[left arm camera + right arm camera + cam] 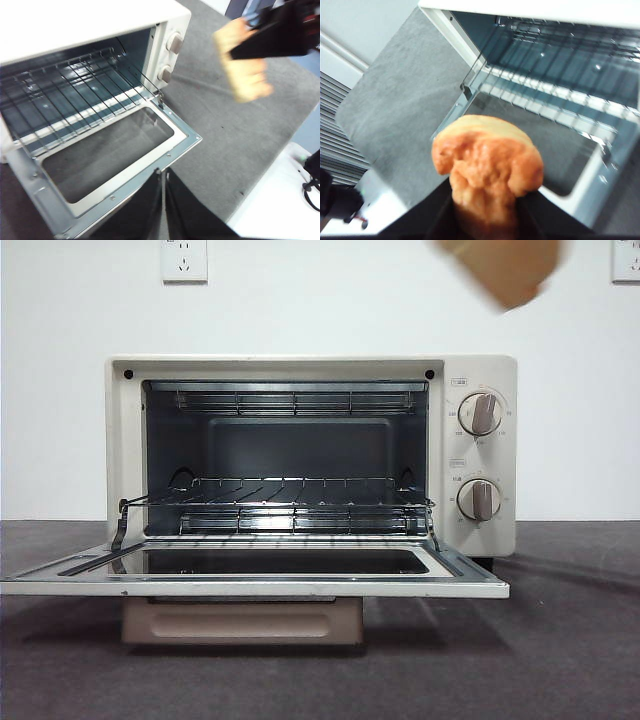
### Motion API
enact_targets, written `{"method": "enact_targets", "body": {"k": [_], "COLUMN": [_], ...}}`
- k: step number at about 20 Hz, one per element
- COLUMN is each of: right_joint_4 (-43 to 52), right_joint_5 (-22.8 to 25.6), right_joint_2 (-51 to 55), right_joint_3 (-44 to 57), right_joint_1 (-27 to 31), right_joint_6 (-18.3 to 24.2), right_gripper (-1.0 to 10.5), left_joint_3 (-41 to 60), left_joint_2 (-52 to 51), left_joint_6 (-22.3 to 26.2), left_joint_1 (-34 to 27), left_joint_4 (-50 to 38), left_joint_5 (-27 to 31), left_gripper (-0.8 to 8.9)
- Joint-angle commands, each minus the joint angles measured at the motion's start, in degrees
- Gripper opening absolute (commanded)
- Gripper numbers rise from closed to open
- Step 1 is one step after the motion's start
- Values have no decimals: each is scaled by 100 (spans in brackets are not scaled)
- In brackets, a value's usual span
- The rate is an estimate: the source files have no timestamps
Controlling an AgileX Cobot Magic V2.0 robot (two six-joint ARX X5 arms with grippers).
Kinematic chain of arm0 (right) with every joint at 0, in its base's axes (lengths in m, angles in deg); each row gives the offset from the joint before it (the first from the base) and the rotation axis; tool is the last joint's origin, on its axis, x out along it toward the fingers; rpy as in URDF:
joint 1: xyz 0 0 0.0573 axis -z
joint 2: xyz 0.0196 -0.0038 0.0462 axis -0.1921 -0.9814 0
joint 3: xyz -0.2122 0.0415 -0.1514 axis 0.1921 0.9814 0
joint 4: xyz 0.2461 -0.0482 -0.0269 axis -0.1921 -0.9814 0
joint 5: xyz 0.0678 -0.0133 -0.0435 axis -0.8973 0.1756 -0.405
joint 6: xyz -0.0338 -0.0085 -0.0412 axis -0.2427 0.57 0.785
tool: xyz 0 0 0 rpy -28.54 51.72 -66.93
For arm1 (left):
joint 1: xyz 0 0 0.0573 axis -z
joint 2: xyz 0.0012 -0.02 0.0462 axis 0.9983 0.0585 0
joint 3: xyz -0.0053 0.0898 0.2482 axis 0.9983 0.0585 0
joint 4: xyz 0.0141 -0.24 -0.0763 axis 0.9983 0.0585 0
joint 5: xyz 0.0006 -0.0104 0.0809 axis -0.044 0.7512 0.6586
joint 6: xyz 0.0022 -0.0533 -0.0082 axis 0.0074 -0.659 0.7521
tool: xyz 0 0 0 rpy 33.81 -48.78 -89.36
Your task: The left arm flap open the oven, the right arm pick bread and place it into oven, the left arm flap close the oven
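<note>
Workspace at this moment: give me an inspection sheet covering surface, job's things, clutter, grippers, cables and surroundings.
Surface: dark grey table.
Job's things: oven stands with its door flapped fully down; wire rack bare. Bread is held in the air, off to the knob side of the oven.
Clutter: nothing seen.
Grippers: right gripper shut on the bread; left gripper shut, empty, held high, clear of the door.
Cables: black cable at the edge of the left wrist view.
Surroundings: white wall with sockets.
</note>
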Motion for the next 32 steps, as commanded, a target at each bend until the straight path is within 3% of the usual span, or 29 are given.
{"method": "enact_targets", "body": {"k": [1, 11, 14, 21, 25, 32], "right_joint_4": [450, 1862, 2448, 3788, 4116, 4120], "right_joint_5": [278, 785, 1086, 1257, 1410, 2094], "right_joint_2": [-509, -2098, -2459, -3285, -3510, -3591], "right_joint_3": [-96, -96, -96, -98, -98, -98], "right_joint_1": [-236, -461, -459, -455, -455, -455], "right_joint_6": [-160, -227, -358, -616, -656, -654], "right_gripper": [109, 109, 109, 109, 109, 109], "left_joint_3": [-90, -90, -90, -90, -90, -90], "left_joint_2": [-173, -437, -437, -437, -446, -446], "left_joint_6": [-31, -33, -48, -153, -186, -245], "left_joint_1": [44, 46, 46, 46, 46, 46], "left_joint_4": [52, 352, 354, 476, 575, 750], "left_joint_5": [72, 72, 72, 70, 70, 70], "left_gripper": [17, 19, 19, 19, 19, 19]}}
